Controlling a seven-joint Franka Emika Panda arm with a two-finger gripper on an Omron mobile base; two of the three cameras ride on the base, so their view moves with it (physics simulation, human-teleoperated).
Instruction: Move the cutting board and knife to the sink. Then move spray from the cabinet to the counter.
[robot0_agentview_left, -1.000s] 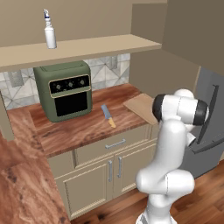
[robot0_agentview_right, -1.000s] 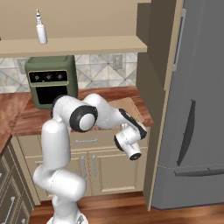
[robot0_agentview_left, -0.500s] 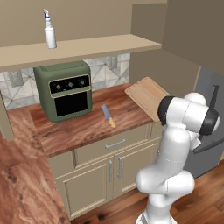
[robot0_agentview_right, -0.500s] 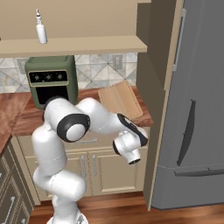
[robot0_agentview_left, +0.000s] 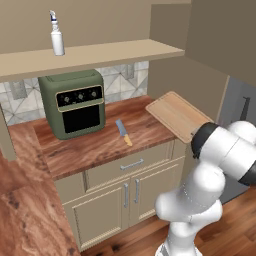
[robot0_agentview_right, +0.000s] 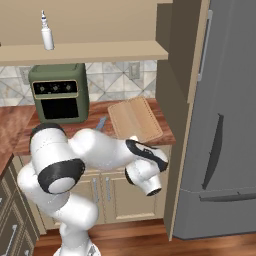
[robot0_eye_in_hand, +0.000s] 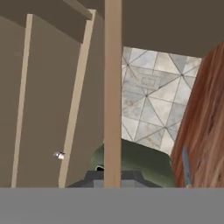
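The cutting board (robot0_agentview_left: 179, 114) is raised off the counter (robot0_agentview_left: 95, 146) at its right end and tilted, its far edge higher. My gripper (robot0_agentview_right: 134, 139) is shut on the board's near edge; in the hand view the board (robot0_eye_in_hand: 113, 87) runs edge-on up from between my gripper (robot0_eye_in_hand: 112, 178). The knife (robot0_agentview_left: 123, 133) lies flat on the counter left of the board, handle toward the front. The white spray (robot0_agentview_left: 57, 38) stands upright on the cabinet shelf (robot0_agentview_left: 110, 52), far left. The sink is out of view.
A green countertop oven (robot0_agentview_left: 74, 102) stands on the counter under the shelf, left of the knife. A tall grey fridge (robot0_agentview_right: 225, 125) and a beige side panel (robot0_agentview_right: 172, 75) close off the right side. Beige drawers and cupboard doors (robot0_agentview_left: 125, 192) sit below the counter.
The cutting board lay flat on the counter one second ago; it has since been lifted and tilted up in my gripper. The arm swung right and lower. Knife and spray have not moved.
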